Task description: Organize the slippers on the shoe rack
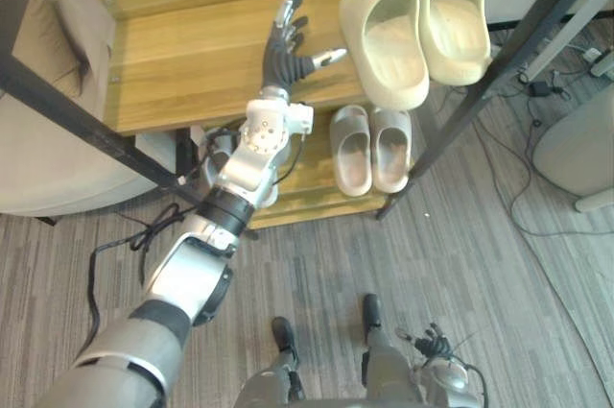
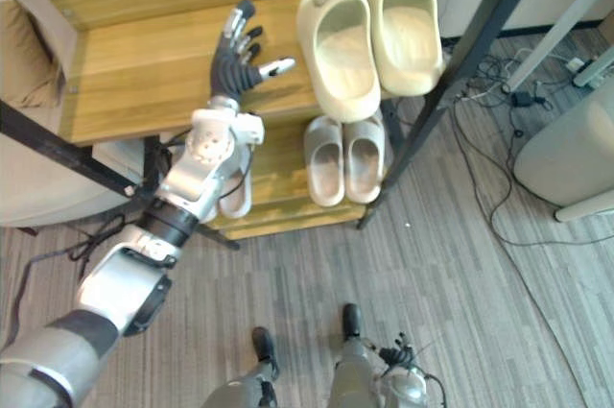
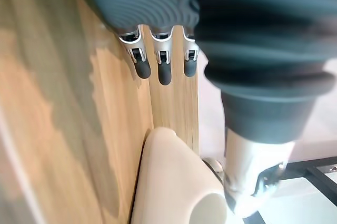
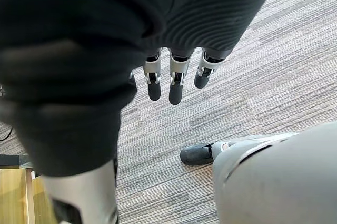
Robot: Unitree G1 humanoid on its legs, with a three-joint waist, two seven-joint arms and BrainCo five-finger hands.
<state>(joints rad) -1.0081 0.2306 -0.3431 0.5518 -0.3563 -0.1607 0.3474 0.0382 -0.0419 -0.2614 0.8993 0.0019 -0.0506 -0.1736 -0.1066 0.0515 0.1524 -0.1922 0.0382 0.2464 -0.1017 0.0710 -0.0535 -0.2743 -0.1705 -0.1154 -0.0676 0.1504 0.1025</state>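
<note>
A pair of large cream slippers [image 1: 389, 38] [image 1: 451, 14] lies side by side at the right end of the rack's wooden top shelf [image 1: 182, 62]. My left hand [image 1: 286, 53] hovers open over that shelf just left of the pair, fingers spread, thumb pointing at the nearer slipper [image 3: 174, 182]. It holds nothing. A smaller beige pair [image 1: 350, 149] [image 1: 390, 147] sits on the lower shelf [image 1: 317, 202]. Another pale slipper [image 2: 238, 199] peeks out beneath my left forearm, mostly hidden. My right hand [image 4: 175, 76] hangs over the carpet with relaxed fingers, empty.
The rack's black metal frame posts [image 1: 480, 82] run diagonally at right and left. A beige sofa [image 1: 38, 139] stands to the left of the rack. A white rounded object [image 1: 576, 139] and floor cables [image 1: 537, 91] lie to the right.
</note>
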